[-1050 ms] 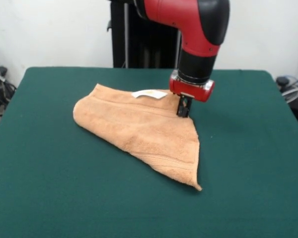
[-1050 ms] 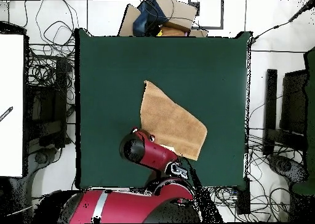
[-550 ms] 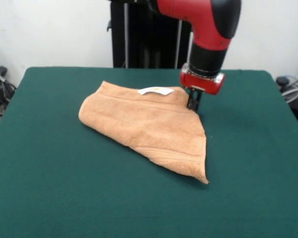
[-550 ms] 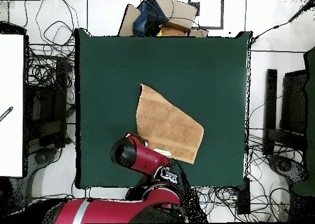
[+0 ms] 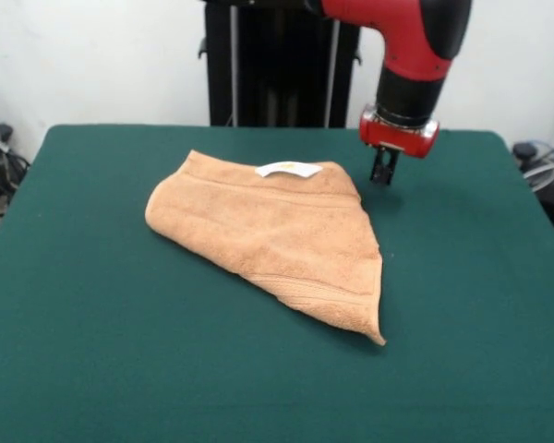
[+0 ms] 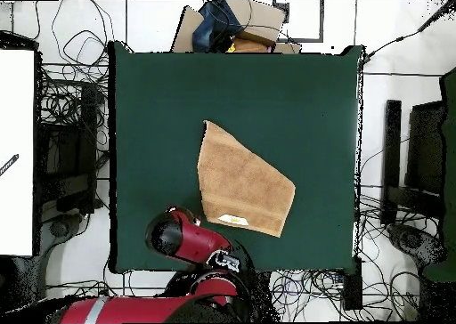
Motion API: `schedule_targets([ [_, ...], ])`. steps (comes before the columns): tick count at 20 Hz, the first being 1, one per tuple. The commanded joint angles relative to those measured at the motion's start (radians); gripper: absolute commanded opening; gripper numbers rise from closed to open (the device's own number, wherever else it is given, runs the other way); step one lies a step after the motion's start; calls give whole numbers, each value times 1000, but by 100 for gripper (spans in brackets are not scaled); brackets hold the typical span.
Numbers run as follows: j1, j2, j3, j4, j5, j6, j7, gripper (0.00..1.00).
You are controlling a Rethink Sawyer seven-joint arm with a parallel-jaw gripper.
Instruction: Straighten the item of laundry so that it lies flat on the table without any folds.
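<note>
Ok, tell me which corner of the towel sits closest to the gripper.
The far corner of the towel, just past the white tag; the gripper hangs beside it, apart. The other corners lie farther off.

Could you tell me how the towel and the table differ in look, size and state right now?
The towel is tan with a looped pile and a white tag; the table is dark green and smooth. The towel covers only a small part of the much larger table. The towel is folded over into a lopsided shape, while the table top lies flat and rectangular. The gripper touches neither of them.
</note>
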Motion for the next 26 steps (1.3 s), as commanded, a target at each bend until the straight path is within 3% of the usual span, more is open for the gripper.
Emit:
schedule_targets([
  [1,-23,20,137,46,41,-57,322,0],
  [5,-66,24,143,39,20,-65,301,0],
  [11,-69,-66,103,35,60,8,285,0],
  [26,-59,-52,38,-89,117,109,224,0],
])
